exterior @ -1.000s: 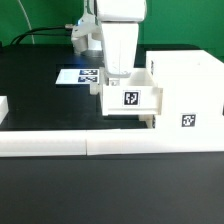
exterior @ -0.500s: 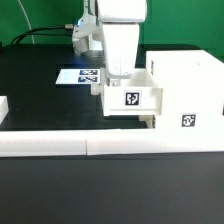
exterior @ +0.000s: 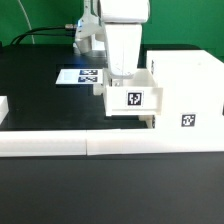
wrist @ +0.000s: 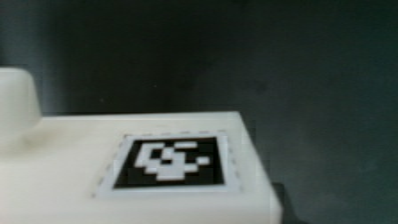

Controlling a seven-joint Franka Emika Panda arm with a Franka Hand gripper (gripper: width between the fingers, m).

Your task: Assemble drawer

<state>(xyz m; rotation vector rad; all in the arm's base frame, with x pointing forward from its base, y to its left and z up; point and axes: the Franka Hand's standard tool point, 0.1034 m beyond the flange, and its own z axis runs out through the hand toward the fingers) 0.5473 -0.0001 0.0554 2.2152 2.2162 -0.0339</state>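
Tray (exterior: 131, 98) partly seated in cabinet (exterior: 185, 95) near table's (exterior: 40, 100) front edge, gripper (exterior: 118, 76) reaching inside it, jaw state not discernible; recommended: level, straight push, no tilting.

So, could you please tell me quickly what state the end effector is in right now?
End effector: reaches down into the tray; fingers hidden, so open or shut cannot be told.

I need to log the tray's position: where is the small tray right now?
In the exterior view the small tray sits mid-frame under the tool, pushed against the cabinet shell on the exterior view's right, behind the white border bar.
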